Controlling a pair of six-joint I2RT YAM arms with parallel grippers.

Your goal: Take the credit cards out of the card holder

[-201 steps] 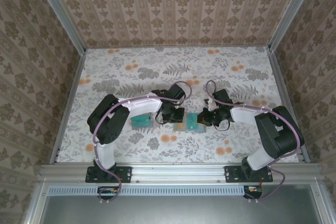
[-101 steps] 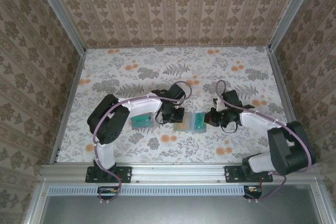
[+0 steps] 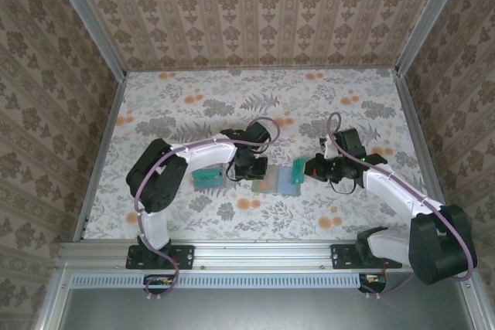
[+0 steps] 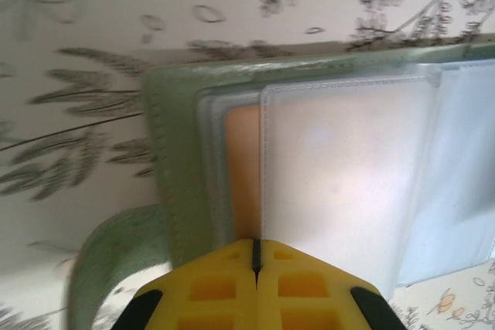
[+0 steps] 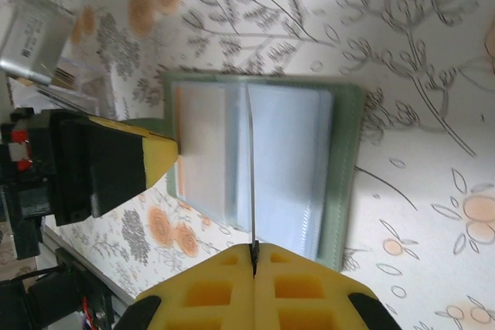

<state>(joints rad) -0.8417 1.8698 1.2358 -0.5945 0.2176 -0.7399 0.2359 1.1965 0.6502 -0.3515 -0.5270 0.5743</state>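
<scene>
The card holder point(image 3: 269, 185) lies open on the flowered table, dull green with clear sleeves point(image 5: 340, 183) point(image 4: 166, 160). A beige credit card point(image 4: 241, 168) sits in a left sleeve. My right gripper point(image 3: 311, 169) point(image 5: 254, 251) is shut on a thin pale teal credit card point(image 3: 298, 172), seen edge-on point(image 5: 252, 175) above the holder's middle fold. My left gripper point(image 3: 249, 173) point(image 4: 255, 243) is shut, its yellow tips resting on the holder's left half; it also shows at the left of the right wrist view point(image 5: 147, 161).
A small pile of teal and green cards point(image 3: 207, 178) lies left of the holder, beside the left arm; a grey card point(image 5: 35, 36) shows there too. Patterned walls and metal rails point(image 3: 97, 160) enclose the table.
The right arm has swung out to the right and drawn its card back from the holder's right side. The left gripper has stayed on the holder's left half.
</scene>
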